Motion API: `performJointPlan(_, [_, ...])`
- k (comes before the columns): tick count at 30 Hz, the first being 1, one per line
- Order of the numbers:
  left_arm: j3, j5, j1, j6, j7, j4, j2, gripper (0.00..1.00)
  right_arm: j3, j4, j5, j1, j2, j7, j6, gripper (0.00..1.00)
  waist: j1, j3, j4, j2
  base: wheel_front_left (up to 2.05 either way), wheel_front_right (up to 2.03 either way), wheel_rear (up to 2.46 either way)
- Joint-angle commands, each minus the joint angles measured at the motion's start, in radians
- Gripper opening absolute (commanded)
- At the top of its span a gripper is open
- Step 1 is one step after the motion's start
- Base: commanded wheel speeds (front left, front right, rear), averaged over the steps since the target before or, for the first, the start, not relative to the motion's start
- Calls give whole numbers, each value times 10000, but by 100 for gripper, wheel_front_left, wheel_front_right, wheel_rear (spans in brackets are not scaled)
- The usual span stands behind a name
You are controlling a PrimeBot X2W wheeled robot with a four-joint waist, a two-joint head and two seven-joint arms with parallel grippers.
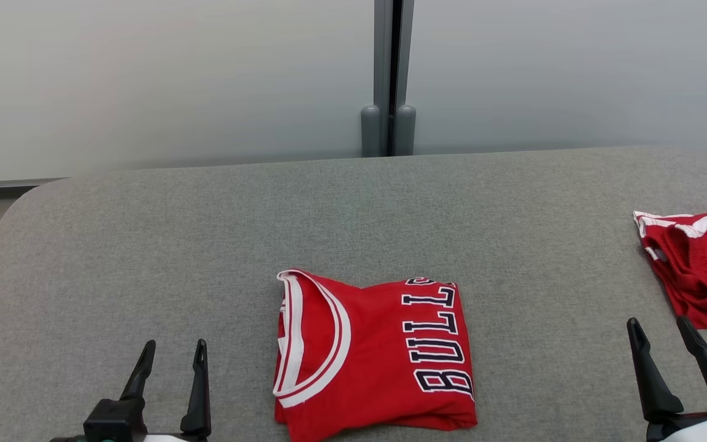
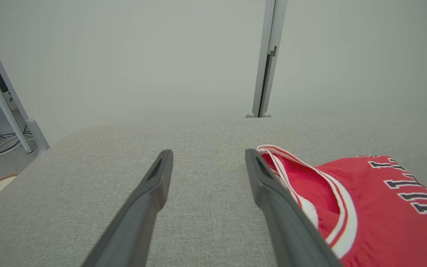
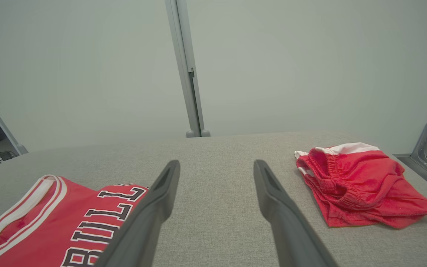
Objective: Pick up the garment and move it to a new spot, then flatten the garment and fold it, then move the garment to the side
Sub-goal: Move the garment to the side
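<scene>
A red garment, a jersey (image 1: 372, 362) with white trim and dark lettering, lies folded into a rectangle at the front middle of the grey padded table (image 1: 353, 209). My left gripper (image 1: 174, 347) stands open to its left, apart from it, with nothing between the fingers. In the left wrist view the jersey (image 2: 376, 207) lies just right of the open left gripper (image 2: 209, 152). My right gripper (image 1: 659, 322) is open at the front right, well clear of the jersey (image 3: 50, 218). The right wrist view shows bare table between the right gripper's (image 3: 217, 163) fingers.
A second red garment, shorts (image 1: 703, 270) with a white band, lies bunched at the table's right edge, just beyond my right gripper; the shorts (image 3: 358, 189) sit right of its fingers. Grey wall panels with a post (image 1: 388, 80) stand behind the table.
</scene>
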State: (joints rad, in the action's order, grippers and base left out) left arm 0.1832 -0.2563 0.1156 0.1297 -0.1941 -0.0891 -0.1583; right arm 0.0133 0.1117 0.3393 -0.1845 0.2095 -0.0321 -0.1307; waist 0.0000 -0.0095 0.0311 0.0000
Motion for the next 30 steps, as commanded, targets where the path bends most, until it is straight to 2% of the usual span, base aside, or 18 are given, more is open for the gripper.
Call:
performJointPlan(1, [0,-62,-85,43,-23,-27,-75,100,23,32,-65,-70,-7,-24,0,100,0,7,20,0,0,0,0])
performJointPlan(8, [65,-49,-294,47,-83,8,-89,100,34,-46,-37,22,67,11,0,100,0,120,125,0,0,0,0])
performJointPlan(15, [232,114,-992,-48,-263,200,-57,100,-437,-318,168,500,166,-225,0,100,0,908,550,0,0,0,0])
performJointPlan(23, [546,302,-2218,-124,-551,232,362,100,-1680,-2168,931,1980,254,-119,0,100,0,2128,1463,0,0,0,0])
performJointPlan(30, [662,351,-3018,-113,-705,149,708,100,-2660,-3803,1565,3153,209,-368,0,100,0,3014,1958,0,0,0,0])
